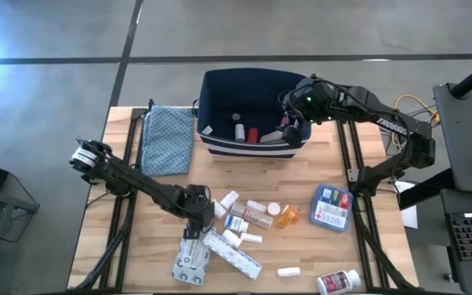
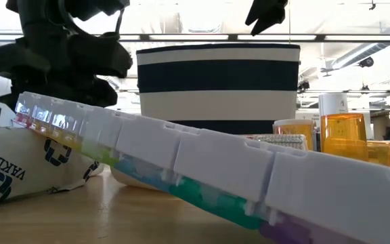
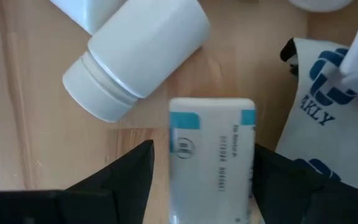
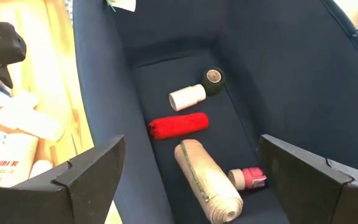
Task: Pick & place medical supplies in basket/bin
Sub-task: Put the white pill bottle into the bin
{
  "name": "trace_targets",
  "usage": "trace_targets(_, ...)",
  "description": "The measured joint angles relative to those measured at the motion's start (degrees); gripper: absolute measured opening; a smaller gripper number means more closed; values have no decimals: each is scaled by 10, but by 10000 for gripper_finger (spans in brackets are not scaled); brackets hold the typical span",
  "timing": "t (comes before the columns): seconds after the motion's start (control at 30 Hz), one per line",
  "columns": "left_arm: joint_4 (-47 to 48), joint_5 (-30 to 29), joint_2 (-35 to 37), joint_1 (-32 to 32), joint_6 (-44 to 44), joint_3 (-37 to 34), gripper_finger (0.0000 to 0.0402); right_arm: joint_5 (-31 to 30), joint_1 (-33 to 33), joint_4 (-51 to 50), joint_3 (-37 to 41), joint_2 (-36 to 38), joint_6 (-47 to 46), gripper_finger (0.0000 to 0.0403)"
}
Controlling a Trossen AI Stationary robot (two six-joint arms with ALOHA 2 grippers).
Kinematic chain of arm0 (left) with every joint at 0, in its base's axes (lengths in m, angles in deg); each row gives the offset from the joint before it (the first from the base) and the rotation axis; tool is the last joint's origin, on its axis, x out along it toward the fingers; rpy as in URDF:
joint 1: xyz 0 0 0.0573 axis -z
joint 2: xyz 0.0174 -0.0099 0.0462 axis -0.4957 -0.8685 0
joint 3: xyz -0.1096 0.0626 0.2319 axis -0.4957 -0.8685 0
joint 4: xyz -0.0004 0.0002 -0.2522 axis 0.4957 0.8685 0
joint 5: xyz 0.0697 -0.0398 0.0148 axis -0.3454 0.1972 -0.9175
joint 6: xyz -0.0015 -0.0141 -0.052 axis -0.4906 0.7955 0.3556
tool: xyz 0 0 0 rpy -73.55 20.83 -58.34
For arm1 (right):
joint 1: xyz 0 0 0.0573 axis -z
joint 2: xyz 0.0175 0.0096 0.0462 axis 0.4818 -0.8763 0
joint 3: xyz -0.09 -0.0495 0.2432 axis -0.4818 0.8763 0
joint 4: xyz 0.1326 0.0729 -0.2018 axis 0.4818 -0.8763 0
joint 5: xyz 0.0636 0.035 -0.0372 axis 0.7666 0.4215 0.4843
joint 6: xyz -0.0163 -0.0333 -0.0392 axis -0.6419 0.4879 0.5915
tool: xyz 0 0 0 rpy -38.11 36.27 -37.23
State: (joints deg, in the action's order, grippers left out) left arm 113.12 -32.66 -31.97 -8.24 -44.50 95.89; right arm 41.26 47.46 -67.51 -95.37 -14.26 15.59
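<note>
White carton with blue label between open left tool fingers

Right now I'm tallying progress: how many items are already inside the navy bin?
5 show in the bin: a dark tape roll, a white bottle, a red roll, a beige bandage roll, a small pink-capped vial. The near wall may hide more.

Both arms are dark, slim and jointed. The left arm has a white-marked base joint near the teal cloth. The right arm carries white lettering, a green light and black cables.
</note>
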Motion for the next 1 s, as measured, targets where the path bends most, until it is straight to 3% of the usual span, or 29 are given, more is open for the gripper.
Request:
trace_targets(0.23,17,0,-2,0,0,2,152,0,0,-4,0,0,9,352)
trace_targets(0.33,70,0,-2,-1,0,19,130,0,0,-4,0,0,20,352)
trace_targets(0.5,200,-6,0,-1,0,90,130,0,0,3,0,4,40,352)
trace_targets(0.8,435,-138,8,-6,37,283,134,2,2,70,0,3,92,352)
trace_targets(1.0,531,-226,9,-13,100,404,135,2,2,101,0,3,120,352)
